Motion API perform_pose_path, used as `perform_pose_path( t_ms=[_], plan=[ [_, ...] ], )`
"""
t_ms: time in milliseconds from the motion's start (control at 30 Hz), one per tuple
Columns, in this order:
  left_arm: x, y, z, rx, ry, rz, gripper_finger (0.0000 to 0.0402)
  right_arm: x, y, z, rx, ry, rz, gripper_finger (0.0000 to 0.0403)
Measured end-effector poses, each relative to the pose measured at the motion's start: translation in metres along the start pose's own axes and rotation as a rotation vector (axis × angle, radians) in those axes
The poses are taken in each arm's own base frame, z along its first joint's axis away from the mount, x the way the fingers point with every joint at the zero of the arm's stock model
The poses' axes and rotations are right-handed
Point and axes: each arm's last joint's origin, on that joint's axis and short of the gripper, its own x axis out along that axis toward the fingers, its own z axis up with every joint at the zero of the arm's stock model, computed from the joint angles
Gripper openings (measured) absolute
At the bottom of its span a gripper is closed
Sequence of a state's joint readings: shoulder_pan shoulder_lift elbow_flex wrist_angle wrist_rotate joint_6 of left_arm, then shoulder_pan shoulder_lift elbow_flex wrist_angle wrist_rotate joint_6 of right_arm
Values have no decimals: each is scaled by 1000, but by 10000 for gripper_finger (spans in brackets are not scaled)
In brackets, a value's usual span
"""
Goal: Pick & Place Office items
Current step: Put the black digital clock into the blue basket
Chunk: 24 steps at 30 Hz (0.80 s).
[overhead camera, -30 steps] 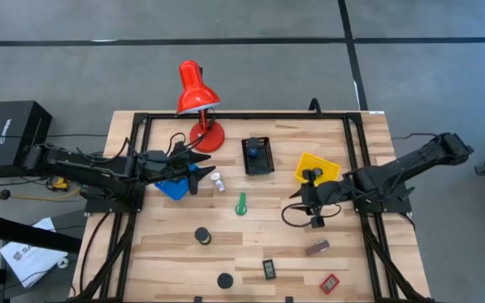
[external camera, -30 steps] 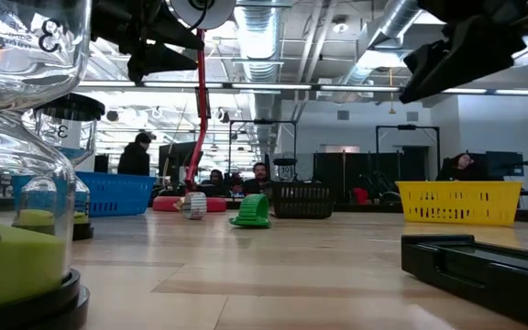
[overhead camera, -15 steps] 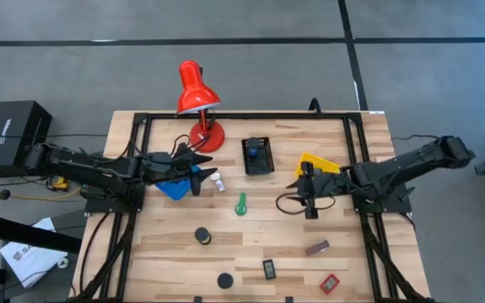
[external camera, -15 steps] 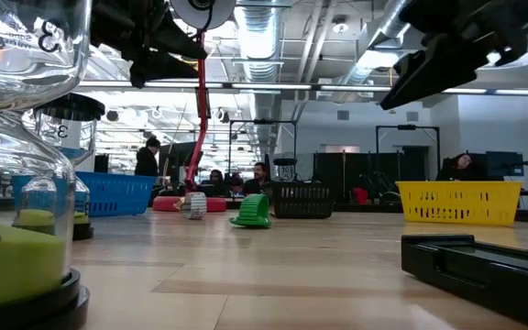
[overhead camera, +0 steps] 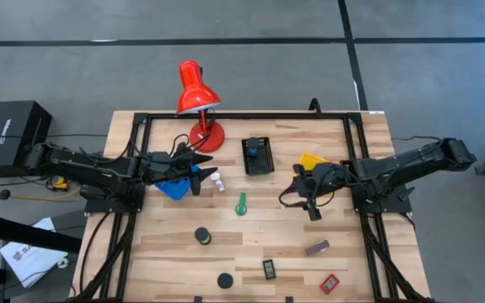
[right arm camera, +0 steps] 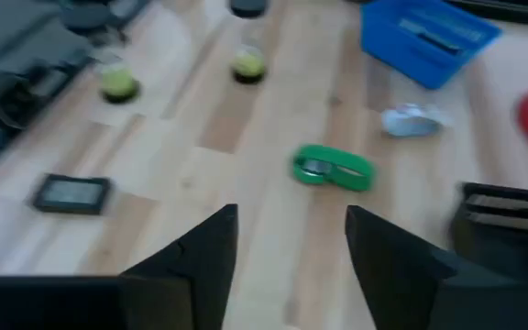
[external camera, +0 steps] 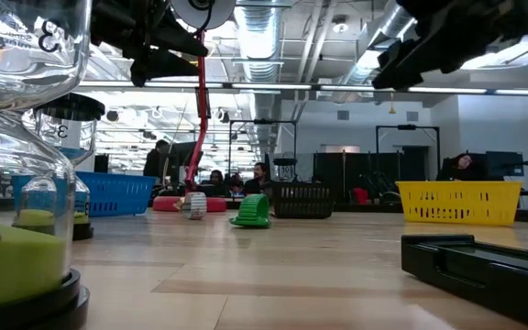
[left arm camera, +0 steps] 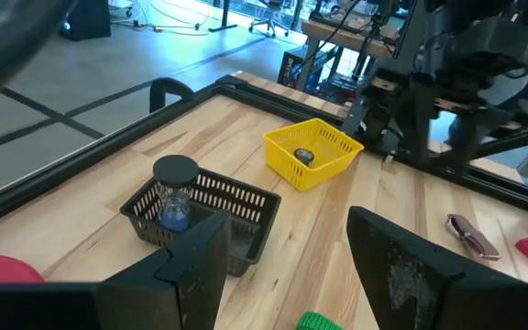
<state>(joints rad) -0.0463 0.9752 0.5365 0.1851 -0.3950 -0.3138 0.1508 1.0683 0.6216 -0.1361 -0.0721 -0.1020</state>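
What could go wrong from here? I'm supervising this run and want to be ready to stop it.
The open right gripper hangs beside the yellow plastic bin, so a swing of the arm could knock it.

The small white wristwatch lies close to the left gripper and the blue bin; it might get nudged and roll.

The green wristwatch lies between both arms.
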Motion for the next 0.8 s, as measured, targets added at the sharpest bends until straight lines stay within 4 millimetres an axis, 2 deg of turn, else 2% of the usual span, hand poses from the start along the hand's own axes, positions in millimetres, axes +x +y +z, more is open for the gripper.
perform_pose_path(
  t_ms=[200,300,467,533,700,800],
  plan=[
    [0,0,1,-2,-5,-2,214,9,26,5,-90,-45,106,233],
    [0,0,1,-3,-7,-2,214,22,44,11,-193,-104,163,233],
    [0,0,1,-5,-11,-3,214,51,76,22,-304,-45,257,221],
    [0,0,1,-6,-11,-4,214,64,88,27,-325,9,290,215],
    [0,0,1,15,-14,-4,214,94,114,31,-436,305,364,204],
    [0,0,2,13,-15,-5,214,114,126,34,-468,421,388,199]
  ],
)
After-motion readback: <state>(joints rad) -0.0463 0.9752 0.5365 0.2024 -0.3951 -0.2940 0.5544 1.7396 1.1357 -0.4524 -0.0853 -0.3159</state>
